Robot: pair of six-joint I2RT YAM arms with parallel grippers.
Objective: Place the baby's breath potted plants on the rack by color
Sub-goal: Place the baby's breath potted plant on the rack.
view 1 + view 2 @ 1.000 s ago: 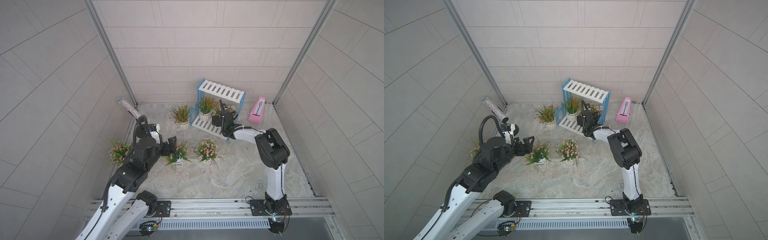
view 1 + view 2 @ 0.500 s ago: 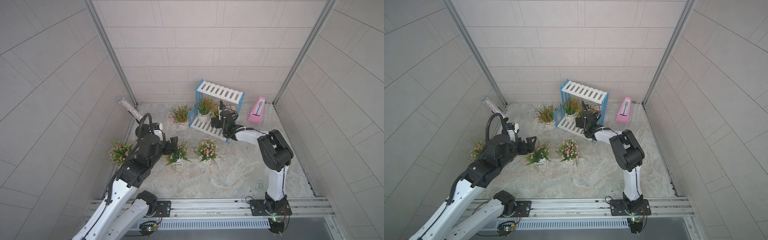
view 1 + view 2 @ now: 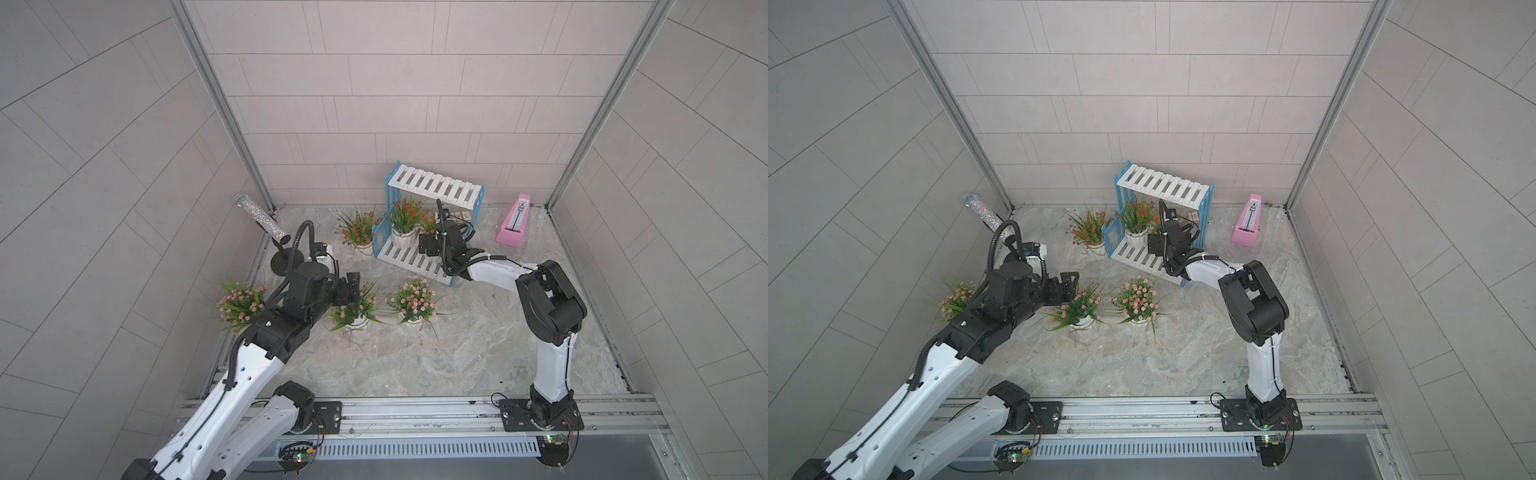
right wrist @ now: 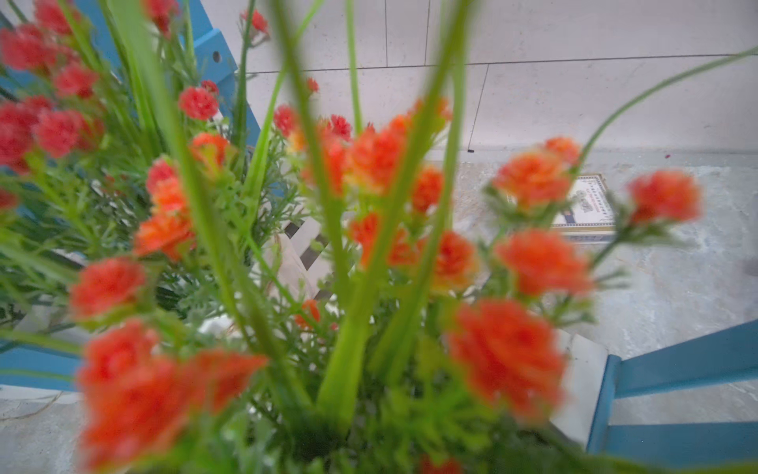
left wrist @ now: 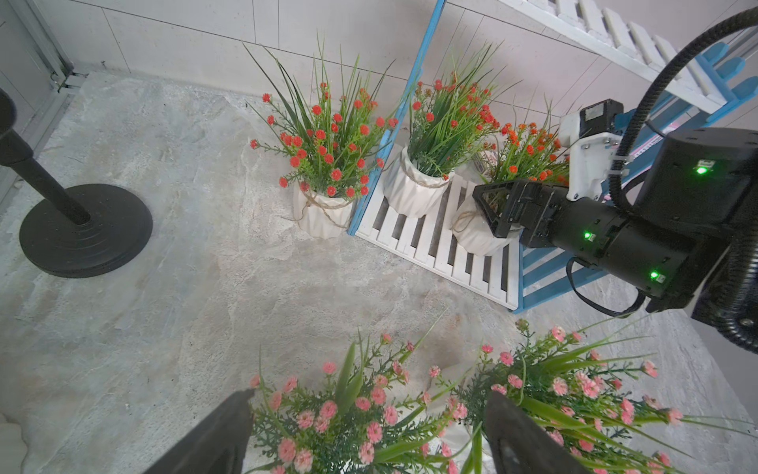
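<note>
We see pale tiled walls (image 3: 415, 104) closing three sides of a marbled grey counter (image 3: 457, 353). Its near edge is bare stone between the arms in both top views, and the rack (image 3: 436, 189) stands at upper centre by the back wall. Two orange-red plants (image 3: 405, 214) stand on the rack's lower shelf, the right-hand one (image 5: 529, 152) between the wide-spread jaws of the right claw (image 3: 427, 239), and a third (image 3: 358, 227) sits on the counter just left of the rack. At centre the left claw (image 5: 369, 396), jaws open, straddles the top sprigs of a pink plant (image 3: 355, 309), with another (image 3: 413, 297) just to its right and the last (image 3: 239, 301) by the left wall.
</note>
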